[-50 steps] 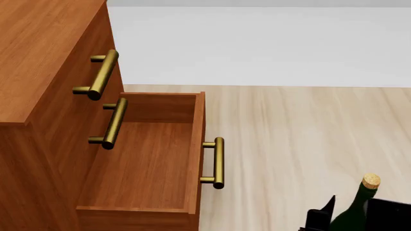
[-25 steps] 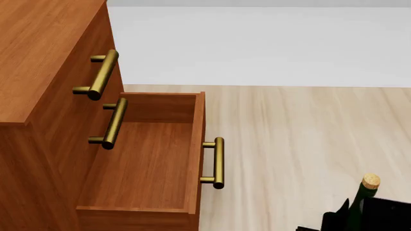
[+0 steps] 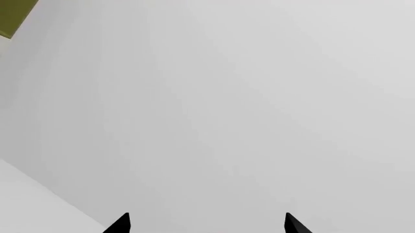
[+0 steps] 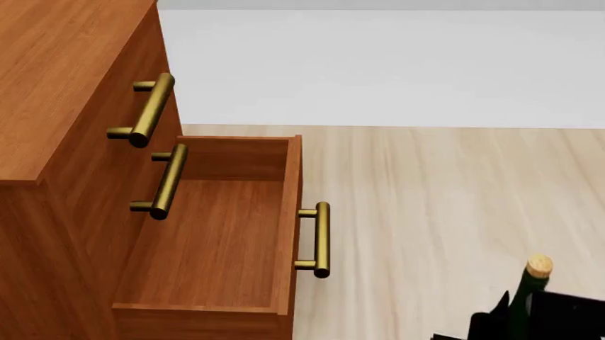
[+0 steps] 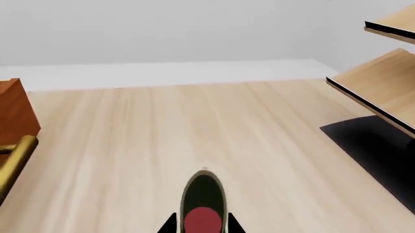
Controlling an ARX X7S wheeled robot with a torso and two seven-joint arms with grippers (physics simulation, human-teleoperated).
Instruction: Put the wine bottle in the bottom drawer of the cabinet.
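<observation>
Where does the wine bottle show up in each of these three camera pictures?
Head view: the wine bottle stands at the lower right, cork up, in the right claw.
Right wrist view: bottom centre, seen end-on between the claw's fingertips.
Left wrist view: not in it; only blank wall and the left claw's tips.
Shared landmark: the bottom drawer's brass handle, also at the right wrist view's edge.

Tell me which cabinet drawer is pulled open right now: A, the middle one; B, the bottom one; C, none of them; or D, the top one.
B: in the head view the bottom drawer stands pulled out from the cabinet with its bare wooden floor showing, while the two drawers above sit flush with the front.
</observation>
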